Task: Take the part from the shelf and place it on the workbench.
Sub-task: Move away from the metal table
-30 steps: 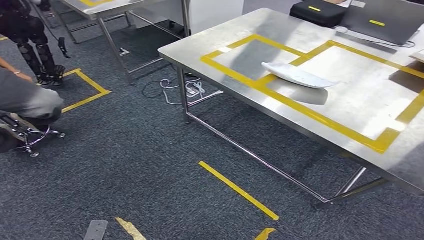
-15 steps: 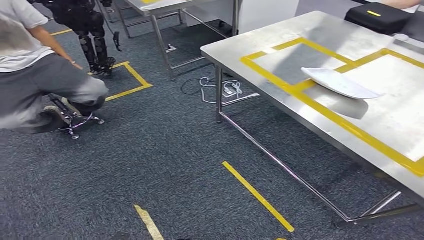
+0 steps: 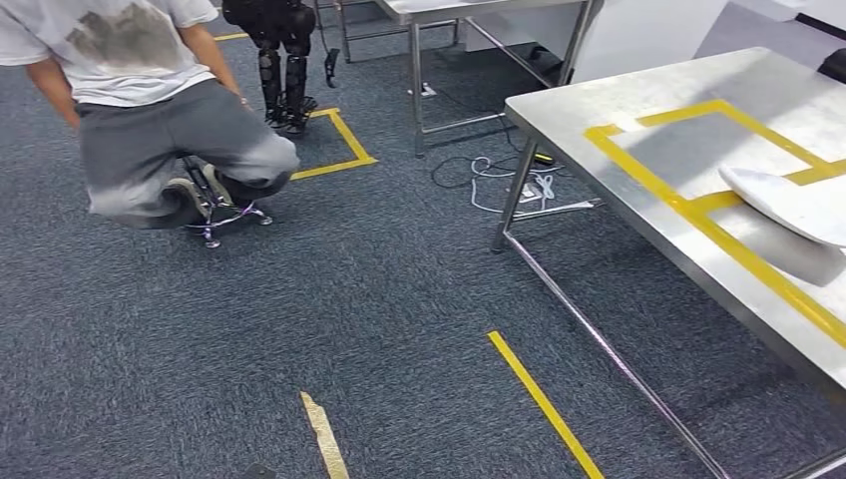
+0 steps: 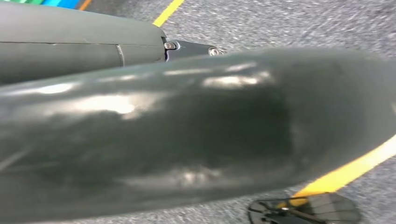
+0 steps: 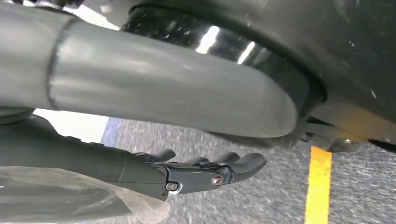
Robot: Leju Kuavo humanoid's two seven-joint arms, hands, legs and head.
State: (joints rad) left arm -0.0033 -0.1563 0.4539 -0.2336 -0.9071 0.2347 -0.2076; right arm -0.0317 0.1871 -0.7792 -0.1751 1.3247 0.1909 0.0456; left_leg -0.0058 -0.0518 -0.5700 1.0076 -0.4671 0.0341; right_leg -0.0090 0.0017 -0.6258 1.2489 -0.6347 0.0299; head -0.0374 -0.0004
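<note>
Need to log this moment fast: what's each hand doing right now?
Left hand: cannot be told; dark robot body parts block the left wrist view.
Right hand: open, fingers extended, holding nothing.

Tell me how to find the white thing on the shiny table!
Look at the steel workbench on the right with yellow tape lines on top. The white part lies near its right end, across one tape line. It is long, curved and pale, the one object resting on that tabletop in the head view.

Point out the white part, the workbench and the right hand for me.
white part [image 3: 793, 205], head view, on its curved top face.
workbench [image 3: 658, 115], head view, on bare steel near the far corner.
right hand [image 5: 205, 173], right wrist view, on its dark fingers.
</note>
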